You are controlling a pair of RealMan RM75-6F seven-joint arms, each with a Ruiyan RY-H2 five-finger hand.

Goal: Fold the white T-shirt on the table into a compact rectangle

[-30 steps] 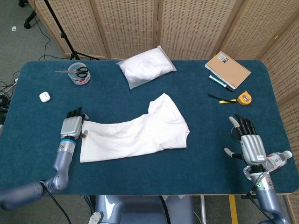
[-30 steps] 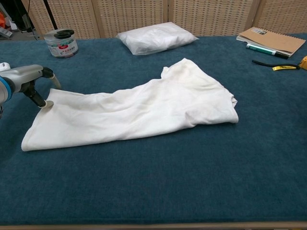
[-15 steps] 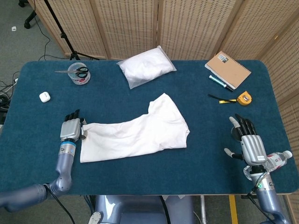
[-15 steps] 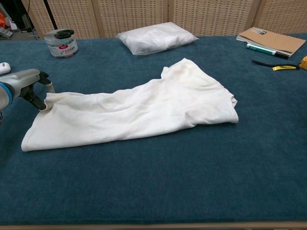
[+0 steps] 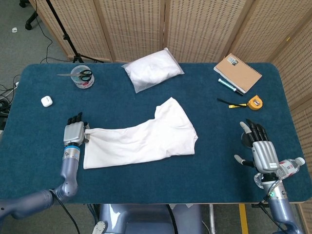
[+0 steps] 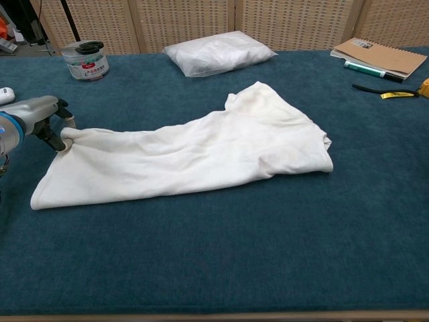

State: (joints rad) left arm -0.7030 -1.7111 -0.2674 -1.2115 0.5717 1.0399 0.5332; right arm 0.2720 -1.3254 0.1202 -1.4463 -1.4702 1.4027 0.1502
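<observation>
The white T-shirt (image 5: 144,137) lies partly folded as a long band across the middle of the blue table (image 5: 195,180), its wider end to the right (image 6: 281,134). My left hand (image 5: 74,132) is at the shirt's far left corner. In the chest view its thumb and a finger (image 6: 60,142) pinch that corner just above the table. My right hand (image 5: 261,148) hovers above the table near its front right edge with its fingers spread and nothing in it, far from the shirt. The chest view does not show it.
A white packed bag (image 5: 152,69) lies behind the shirt. A jar with scissors (image 5: 82,76) and a white earbud case (image 5: 46,101) sit at the back left. A notebook (image 5: 237,72), pen (image 5: 230,86) and tape measure (image 5: 254,103) are back right. A water bottle (image 5: 290,167) lies beside my right wrist.
My left hand's thumb and finger have closed together on the shirt's left corner, and the hand has drawn slightly back toward me. The right hand has not moved.
</observation>
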